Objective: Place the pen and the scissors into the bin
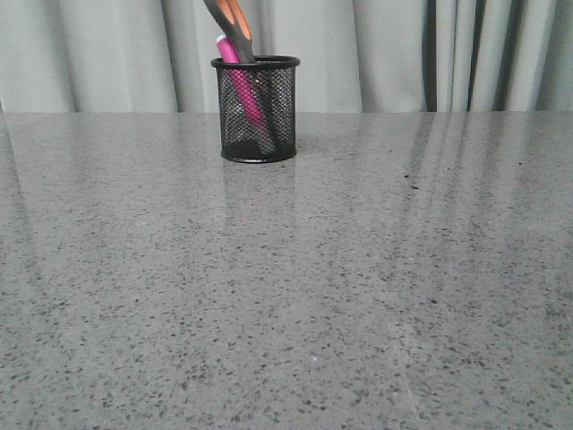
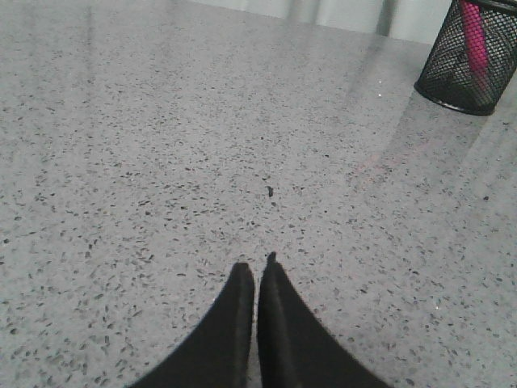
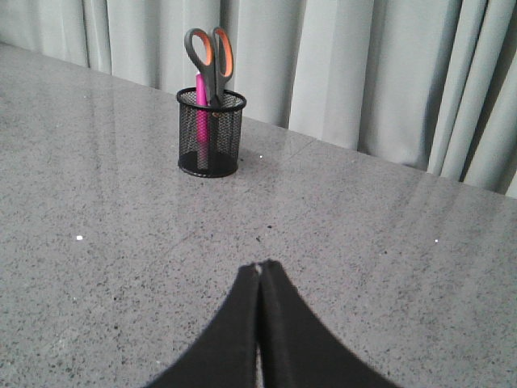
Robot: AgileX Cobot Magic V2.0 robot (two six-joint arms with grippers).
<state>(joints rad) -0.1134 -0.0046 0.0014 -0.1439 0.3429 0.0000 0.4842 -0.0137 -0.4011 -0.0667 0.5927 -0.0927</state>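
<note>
I'm looking across the grey speckled table (image 1: 286,296), which runs back to pale curtains (image 1: 107,54); the surface takes up most of every view.

The bin (image 1: 257,121) sits upright toward the far edge, a bit left of centre in the front view. Both items are inside it, so I judge the task done w/ nothing left to fetch.

Scissors (image 3: 212,58) stand blades-down, grey handles w/ orange lining sticking well above the rim. They lean on the rim b/c they're taller than the cup, so the mesh wall is what props them. Their tops are cut off in the front view.

The pen (image 1: 243,88) stands beside the scissors, tilted, its top just above the rim and its pink body visible thru the mesh. It tilts b/c the cup is wider than it is.

Left gripper (image 2: 257,267): fingers pressed together, holding nothing, low over bare table, well apart from the bin. Right gripper (image 3: 259,271): same, tips together, empty, bin well apart ahead of it. I read the left as parked clear, the right as clear but still moving.
</note>
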